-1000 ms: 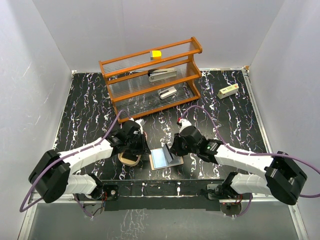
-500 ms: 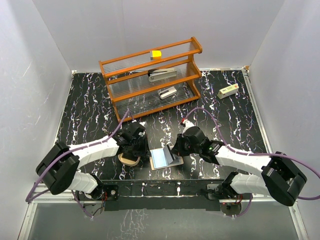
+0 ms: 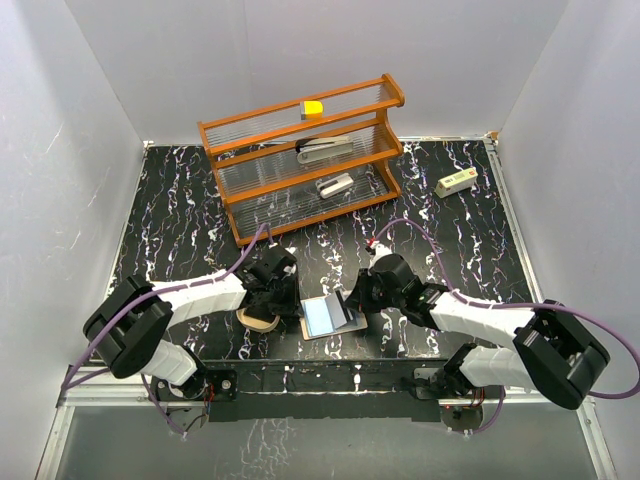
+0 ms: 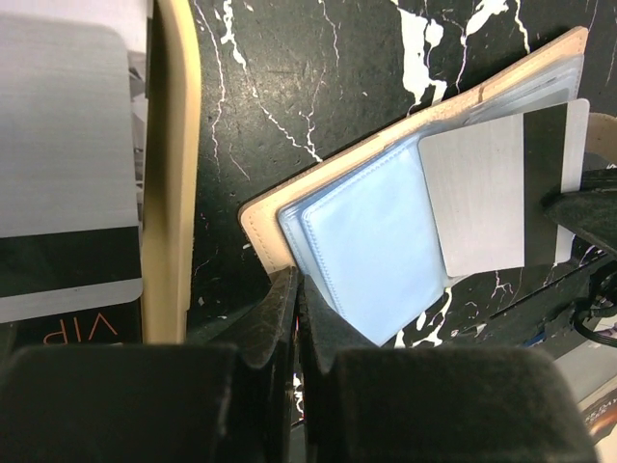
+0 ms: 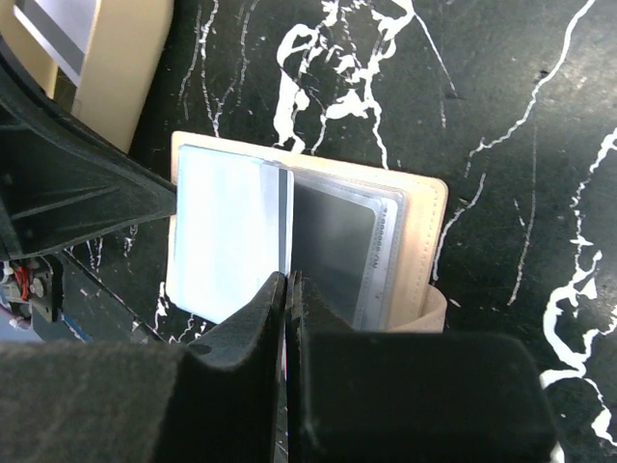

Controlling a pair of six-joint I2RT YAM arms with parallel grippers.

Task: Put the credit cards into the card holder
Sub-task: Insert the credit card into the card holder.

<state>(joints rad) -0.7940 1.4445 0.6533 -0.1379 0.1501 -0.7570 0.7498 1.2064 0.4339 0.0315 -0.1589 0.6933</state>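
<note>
Just left of the open tan wallet [image 4: 366,241], showing one striped credit card [image 4: 63,145] lying flat in the oval tray; touching the wallet's left corner with the left gripper [image 4: 297,289], fingers pressed together; over the wallet's clear sleeves, pinching a second card [image 4: 482,193] by its edge with the right gripper [image 5: 287,285].

My left arm [image 3: 190,297] and right arm [image 3: 480,318] are white shells linked by chunky black joints, each trailing a purple cable [image 3: 402,219] that loops from the shoulder up to the wrist. My fingers [image 4: 270,328] are matte black wedges, tapering to thin edges, with a coarse, felt-like black padding across their bases.
</note>
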